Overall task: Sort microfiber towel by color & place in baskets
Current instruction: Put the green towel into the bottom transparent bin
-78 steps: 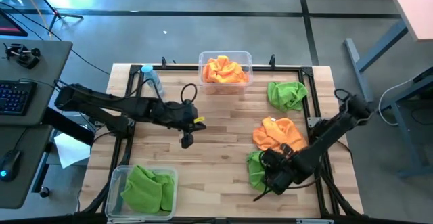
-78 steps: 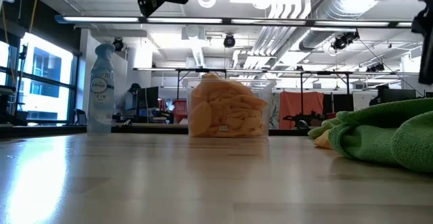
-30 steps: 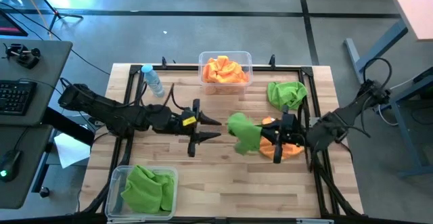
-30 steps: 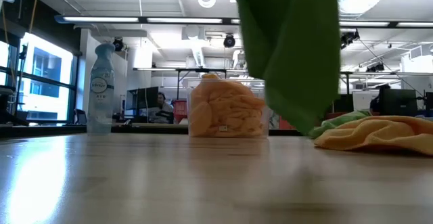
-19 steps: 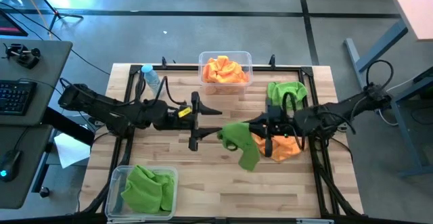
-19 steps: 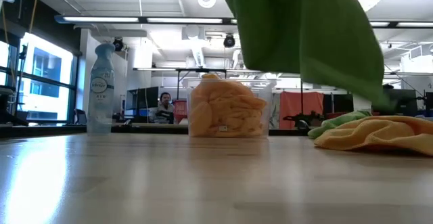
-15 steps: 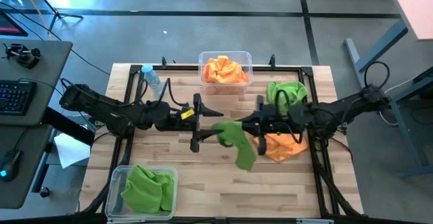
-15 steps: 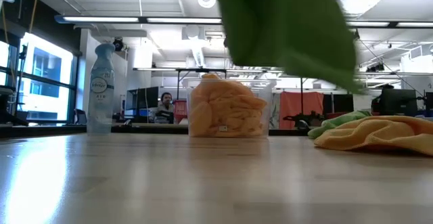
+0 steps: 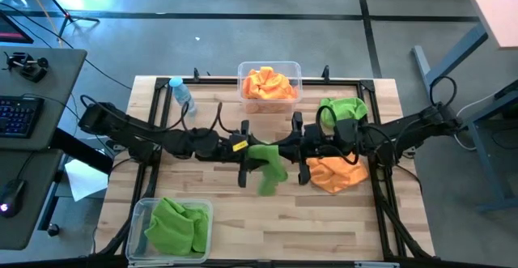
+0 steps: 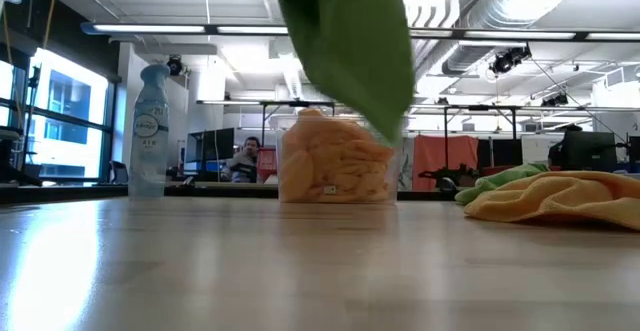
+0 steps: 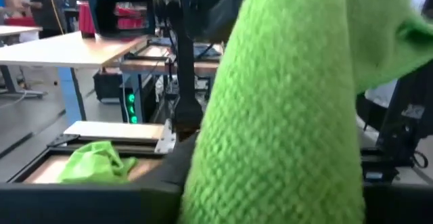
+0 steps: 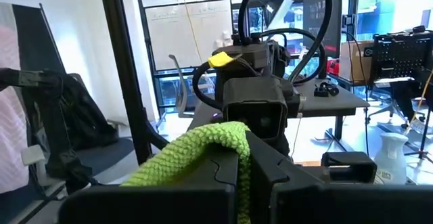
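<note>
Mid-table handover: my right tool (image 9: 285,150) is clamped on the hanging bright green microfiber towel (image 9: 268,167); the left tool (image 9: 245,156) meets it from nine o'clock, its state unclear. I fear an early release dropping it.

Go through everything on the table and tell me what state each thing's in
Hanging green towel: in the air between both grippers.
Right gripper: shut on it.
Left gripper: at the towel.
Far basket: holds orange towels.
Near basket: holds green towels.
Orange towel: loose.
Far green towel: loose.
Bottle: upright.
</note>
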